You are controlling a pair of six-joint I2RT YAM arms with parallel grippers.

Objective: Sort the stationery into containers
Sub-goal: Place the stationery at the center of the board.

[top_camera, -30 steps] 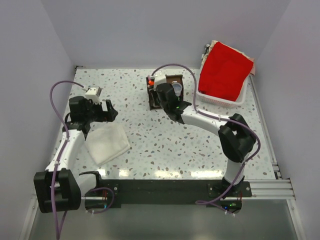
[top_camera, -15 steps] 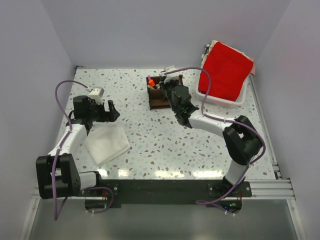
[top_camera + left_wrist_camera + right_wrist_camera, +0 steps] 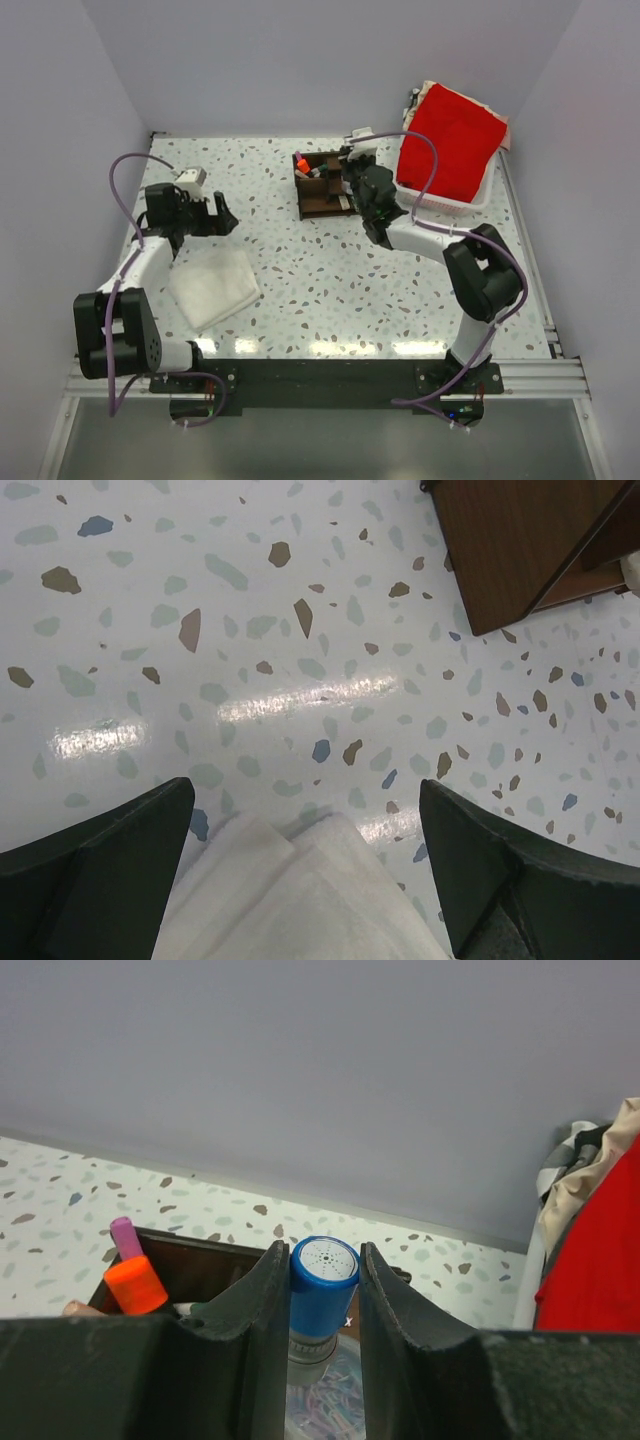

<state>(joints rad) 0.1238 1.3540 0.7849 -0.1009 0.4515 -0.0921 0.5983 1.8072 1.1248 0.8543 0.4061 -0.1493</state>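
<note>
My right gripper is shut on a blue-capped grey stick, cap end pointing up toward the wrist camera. It hangs over the right part of the dark brown wooden organizer. Just below the stick is a clear round pot of coloured paper clips. An orange highlighter stands in the organizer's left end. In the top view the right gripper is at the organizer's right side. My left gripper is open and empty, low over the table, far left of the organizer.
A folded white cloth lies under and just in front of the left gripper. A white basket holding red cloth stands at the back right, close beside the right arm. Grey walls enclose the table.
The right gripper carried the stick from the organizer's middle toward its right side. The left arm swung slightly back and to the left, still open.
</note>
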